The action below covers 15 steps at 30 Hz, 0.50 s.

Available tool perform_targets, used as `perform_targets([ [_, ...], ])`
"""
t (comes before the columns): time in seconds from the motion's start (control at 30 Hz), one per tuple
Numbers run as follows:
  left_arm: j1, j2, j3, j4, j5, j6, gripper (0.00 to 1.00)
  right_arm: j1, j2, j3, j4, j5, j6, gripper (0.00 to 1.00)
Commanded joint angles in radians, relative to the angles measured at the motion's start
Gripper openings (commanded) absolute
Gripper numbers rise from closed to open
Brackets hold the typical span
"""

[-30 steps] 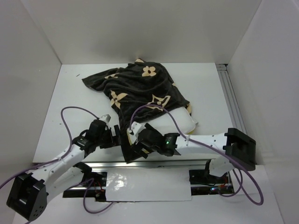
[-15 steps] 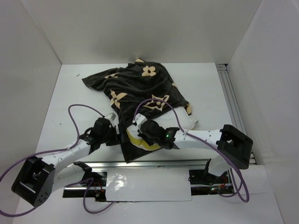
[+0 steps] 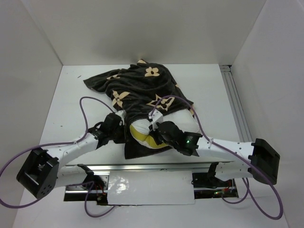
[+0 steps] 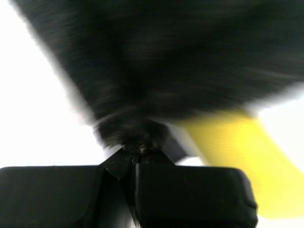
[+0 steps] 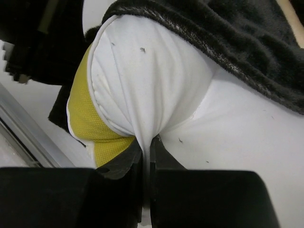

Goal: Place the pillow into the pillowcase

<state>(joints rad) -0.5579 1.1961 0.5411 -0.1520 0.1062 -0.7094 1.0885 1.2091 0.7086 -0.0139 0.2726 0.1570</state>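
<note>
The black-brown pillowcase (image 3: pixel 142 88) with tan flowers lies crumpled across the middle of the table, draped over the far part of the pillow. The white pillow (image 3: pixel 141 128) pokes out at its near edge and shows a yellow mesh band. My left gripper (image 3: pixel 121 131) is shut on the pillowcase's plush edge (image 4: pixel 137 133), just left of the pillow's yellow band (image 4: pixel 237 156). My right gripper (image 3: pixel 156 135) is shut on a pinch of the pillow's white cloth (image 5: pixel 142 80). In the right wrist view the pillowcase (image 5: pixel 228 38) overlaps the pillow's top.
A metal rail (image 3: pixel 156 167) runs along the table's near edge, and another rail (image 3: pixel 235 99) runs down the right side. White walls close in the left, back and right. A shiny sheet (image 3: pixel 147 187) lies between the arm bases.
Both arms reached forward and both grippers shut, the left on the pillowcase edge and the right on the pillow. The pillow's yellow-banded end now shows at the pillowcase's near edge.
</note>
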Motion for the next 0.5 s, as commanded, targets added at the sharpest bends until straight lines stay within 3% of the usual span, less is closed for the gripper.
perform_targets([
  [0.0,-0.052,-0.144,0.115,-0.107,-0.016,0.025,0.0,0.011,-0.039,-0.004,0.184,0.031,-0.002,0.0],
  [0.13,-0.131,-0.367,0.195,-0.174,0.013,0.025,0.0,0.036,-0.06,-0.093,0.515,0.164,-0.095,0.0],
  [0.17,-0.164,-0.395,0.236,-0.191,0.013,0.025,0.0,0.045,-0.034,-0.093,0.658,0.203,-0.118,0.0],
  [0.27,-0.23,-0.421,0.357,-0.303,-0.009,0.048,0.0,0.054,0.064,-0.045,0.829,0.322,-0.227,0.0],
  [0.37,-0.278,-0.383,0.428,-0.365,-0.034,0.059,0.0,0.054,0.15,0.055,0.919,0.404,-0.304,0.0],
  [0.47,-0.336,-0.333,0.476,-0.365,0.038,0.079,0.0,0.03,0.295,0.214,0.934,0.436,-0.346,0.0],
])
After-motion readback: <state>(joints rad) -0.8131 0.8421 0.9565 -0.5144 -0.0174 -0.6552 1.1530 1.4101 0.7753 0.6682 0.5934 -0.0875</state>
